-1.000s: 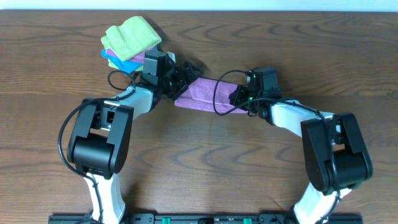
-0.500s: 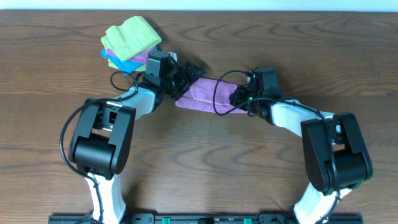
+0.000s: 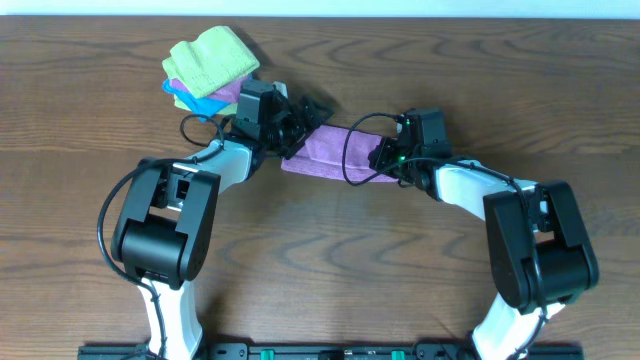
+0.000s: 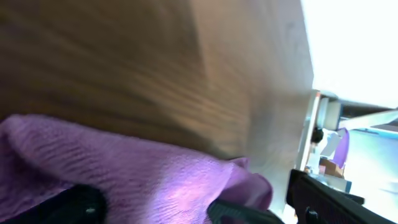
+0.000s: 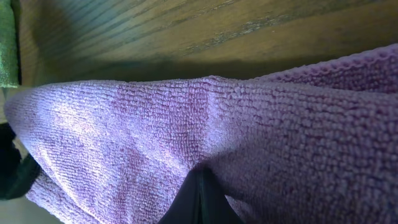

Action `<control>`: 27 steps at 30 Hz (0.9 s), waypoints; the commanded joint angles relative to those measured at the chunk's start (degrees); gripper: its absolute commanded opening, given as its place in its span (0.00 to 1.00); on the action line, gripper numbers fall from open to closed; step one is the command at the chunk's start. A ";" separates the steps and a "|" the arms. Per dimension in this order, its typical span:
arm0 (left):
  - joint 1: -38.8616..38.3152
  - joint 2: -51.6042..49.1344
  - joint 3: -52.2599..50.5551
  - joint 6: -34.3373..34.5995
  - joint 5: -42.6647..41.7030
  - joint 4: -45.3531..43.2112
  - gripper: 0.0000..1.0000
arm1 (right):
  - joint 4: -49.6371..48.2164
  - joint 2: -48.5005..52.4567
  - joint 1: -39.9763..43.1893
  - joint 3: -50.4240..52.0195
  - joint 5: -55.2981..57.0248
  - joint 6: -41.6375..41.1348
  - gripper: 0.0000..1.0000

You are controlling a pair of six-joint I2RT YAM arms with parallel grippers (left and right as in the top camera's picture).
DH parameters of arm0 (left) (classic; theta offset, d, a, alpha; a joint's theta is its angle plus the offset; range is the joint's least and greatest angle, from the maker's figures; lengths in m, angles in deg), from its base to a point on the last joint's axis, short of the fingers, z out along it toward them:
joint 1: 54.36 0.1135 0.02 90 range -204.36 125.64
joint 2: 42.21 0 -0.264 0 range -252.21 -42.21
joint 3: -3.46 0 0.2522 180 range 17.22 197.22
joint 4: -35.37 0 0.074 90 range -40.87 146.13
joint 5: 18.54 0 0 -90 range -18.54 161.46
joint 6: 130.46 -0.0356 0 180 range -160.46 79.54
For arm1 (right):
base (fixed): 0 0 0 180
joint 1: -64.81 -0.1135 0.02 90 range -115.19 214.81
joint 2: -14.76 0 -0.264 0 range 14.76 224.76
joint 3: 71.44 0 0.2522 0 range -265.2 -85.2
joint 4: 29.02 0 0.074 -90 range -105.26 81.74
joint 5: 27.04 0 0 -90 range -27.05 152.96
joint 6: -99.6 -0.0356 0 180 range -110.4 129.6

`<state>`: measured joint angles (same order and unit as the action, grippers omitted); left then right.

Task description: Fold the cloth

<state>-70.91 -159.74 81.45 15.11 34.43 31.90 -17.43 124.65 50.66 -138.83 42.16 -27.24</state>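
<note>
Lately changed: your left gripper [image 3: 300, 117] barely moved.
Right fingers [image 5: 199, 198]: pinching the cloth [image 3: 325, 150].
Left fingers [image 4: 74, 202]: cloth between; you can't tell the grip.

I am seeing a wooden table [image 3: 330, 260] with dark grain running along its length. Near the far left corner a green cloth [image 3: 212, 58] is lying folded on top of a small pile. A blue piece [image 3: 185, 95] is sticking out from under its near side, and a pink cloth [image 3: 224, 93] is showing just beside that, toward the middle. I cannot tell what the blue piece is. A white strip [image 3: 400, 8] is running along the far edge. A black rail [image 3: 330, 351] is sitting at the near edge. On my left wrist feed, some blurred white gear [image 4: 329, 124] is showing past the table's edge.
</note>
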 commanded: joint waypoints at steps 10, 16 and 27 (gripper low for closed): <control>-3.58 0.31 1.25 -0.26 3.17 0.83 0.90 | 0.72 0.85 -0.57 -0.26 1.31 0.66 0.01; -2.34 0.31 1.25 -0.26 0.61 -2.38 0.64 | 0.96 0.85 -0.57 -0.26 1.31 0.68 0.02; 7.69 2.05 1.31 1.64 -16.48 -10.47 0.59 | 1.99 0.87 -0.57 -0.26 2.25 0.72 0.02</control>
<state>-64.99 -159.70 81.58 16.44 23.72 21.67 -16.41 124.65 50.64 -139.16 42.35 -27.24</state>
